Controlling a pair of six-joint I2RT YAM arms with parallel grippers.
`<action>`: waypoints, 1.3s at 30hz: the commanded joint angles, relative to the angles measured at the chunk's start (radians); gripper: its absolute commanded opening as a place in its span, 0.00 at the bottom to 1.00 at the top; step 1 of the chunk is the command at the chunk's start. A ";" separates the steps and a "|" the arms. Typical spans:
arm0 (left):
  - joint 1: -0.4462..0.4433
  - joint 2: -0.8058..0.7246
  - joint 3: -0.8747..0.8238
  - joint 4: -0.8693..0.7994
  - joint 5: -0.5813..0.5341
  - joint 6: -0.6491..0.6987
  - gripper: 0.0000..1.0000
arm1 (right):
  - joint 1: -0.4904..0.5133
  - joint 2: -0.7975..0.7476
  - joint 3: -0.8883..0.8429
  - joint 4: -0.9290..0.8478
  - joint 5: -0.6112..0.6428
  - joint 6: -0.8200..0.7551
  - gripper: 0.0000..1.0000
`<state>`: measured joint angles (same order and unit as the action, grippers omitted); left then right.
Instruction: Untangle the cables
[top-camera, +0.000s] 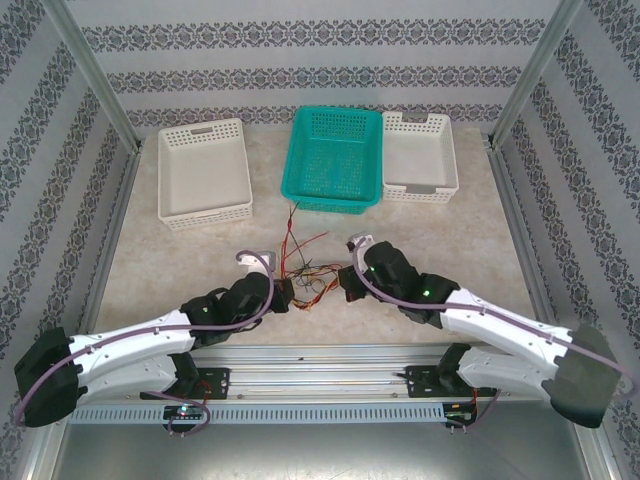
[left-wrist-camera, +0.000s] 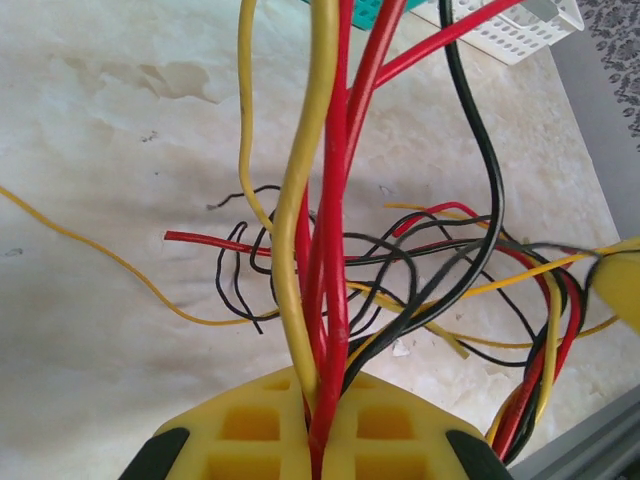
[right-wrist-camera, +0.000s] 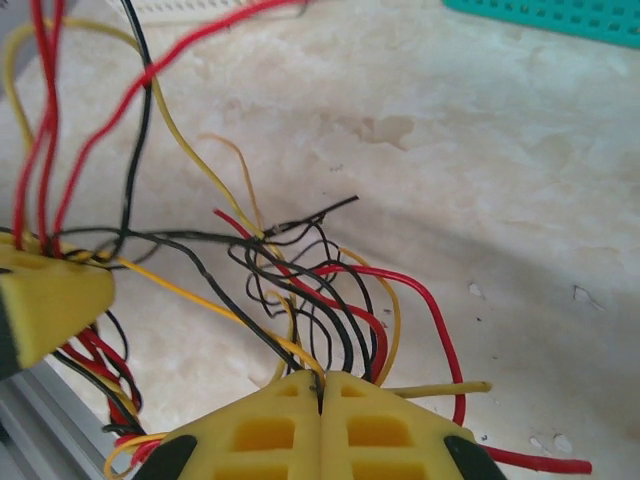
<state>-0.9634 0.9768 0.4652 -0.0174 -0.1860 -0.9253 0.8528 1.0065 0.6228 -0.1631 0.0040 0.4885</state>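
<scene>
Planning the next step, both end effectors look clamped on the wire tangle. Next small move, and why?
Probably ease the right end effector slowly away from the left end effector. Both are shut on strands of the cables, and the knot of red, yellow and black loops sits slack between them; gentle separation should show which strands bind.

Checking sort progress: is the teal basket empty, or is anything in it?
Empty. The teal basket shows only its bare mesh floor. The red, yellow and black wires lie tangled on the table in front of it.
</scene>
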 joint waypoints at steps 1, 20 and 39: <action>-0.011 -0.018 -0.039 0.034 -0.013 0.000 0.15 | -0.029 -0.071 -0.035 0.025 0.067 0.052 0.00; -0.011 0.089 -0.079 0.302 0.117 0.033 0.51 | -0.133 -0.208 0.024 0.084 -0.170 0.103 0.00; -0.011 0.307 -0.134 0.746 0.172 -0.034 0.70 | -0.139 -0.183 0.076 0.129 -0.316 0.114 0.00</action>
<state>-0.9672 1.2919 0.3511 0.6243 0.0162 -0.9379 0.7216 0.8322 0.6914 -0.0986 -0.2607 0.5819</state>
